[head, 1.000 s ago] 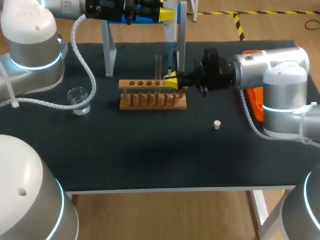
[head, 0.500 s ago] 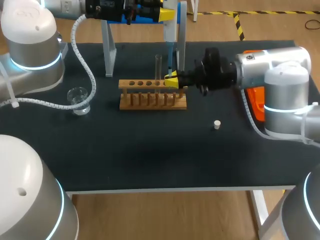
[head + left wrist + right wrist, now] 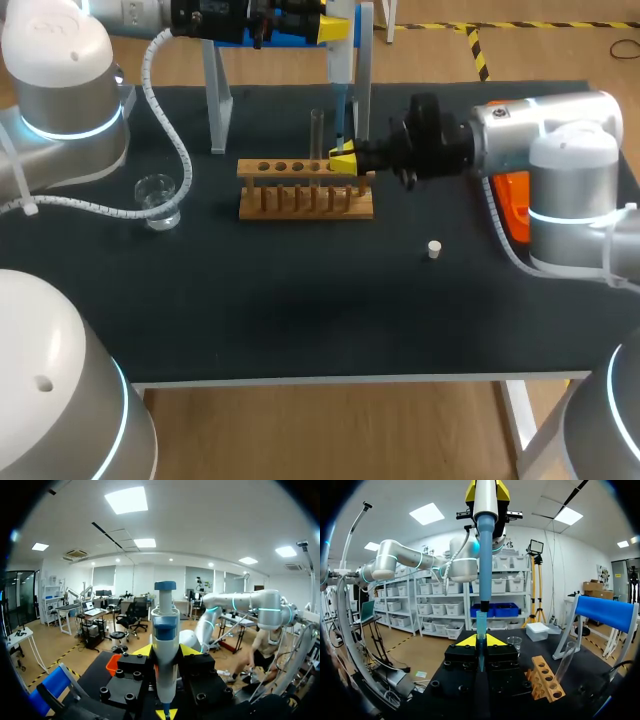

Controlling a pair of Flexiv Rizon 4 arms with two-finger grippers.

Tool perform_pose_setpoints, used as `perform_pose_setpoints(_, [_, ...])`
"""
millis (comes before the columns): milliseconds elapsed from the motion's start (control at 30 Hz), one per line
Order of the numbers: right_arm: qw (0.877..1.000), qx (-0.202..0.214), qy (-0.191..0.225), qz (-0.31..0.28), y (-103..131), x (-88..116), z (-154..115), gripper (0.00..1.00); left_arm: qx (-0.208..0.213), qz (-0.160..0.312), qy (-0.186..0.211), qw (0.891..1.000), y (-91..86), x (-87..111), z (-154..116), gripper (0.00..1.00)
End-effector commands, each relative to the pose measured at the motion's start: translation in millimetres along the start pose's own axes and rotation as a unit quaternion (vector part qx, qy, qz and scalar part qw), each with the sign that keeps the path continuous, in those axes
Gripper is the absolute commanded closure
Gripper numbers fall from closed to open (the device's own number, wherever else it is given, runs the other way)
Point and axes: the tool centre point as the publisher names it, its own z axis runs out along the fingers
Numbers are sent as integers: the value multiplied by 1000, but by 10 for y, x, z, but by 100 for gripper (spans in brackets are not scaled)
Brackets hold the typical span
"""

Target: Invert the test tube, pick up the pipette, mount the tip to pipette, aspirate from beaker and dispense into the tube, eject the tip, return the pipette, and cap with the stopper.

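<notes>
The desk (image 3: 300,320) is widest open across its front half, bare from the left edge to the right edge save for the small white stopper (image 3: 433,249), which lies alone toward the front right. All the crowding is along the back edge. The right arm (image 3: 540,150) comes in level from the right edge, with an orange box (image 3: 512,210) partly hidden behind it. The left arm (image 3: 60,80) runs high along the back-left corner, above a pale stand (image 3: 216,100). The wooden rack (image 3: 305,195) sits mid-desk toward the back. A test tube (image 3: 318,135) stands upright in a hole near its right end, and the holes to the left of it are open. The beaker (image 3: 155,195) stands near the left edge, well apart from the rack; its fill cannot be made out. The left gripper (image 3: 335,28) is pressed onto the pipette (image 3: 340,70), which hangs straight down over the rack's right end. The right gripper (image 3: 343,162) seems pinched on the pipette tip (image 3: 481,627) from both sides, just beside the tube.
</notes>
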Motion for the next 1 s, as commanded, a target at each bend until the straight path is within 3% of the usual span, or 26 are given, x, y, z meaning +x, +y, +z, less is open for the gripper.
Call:
perform_pose_setpoints(33, [1000,3,0,1,21,5,-10,100,1,0,-1,1000,6,-1,6,100])
perform_pose_setpoints(1000, [1000,7,2,1,37,-26,57,100,1,0,-1,1000,6,-1,6,100])
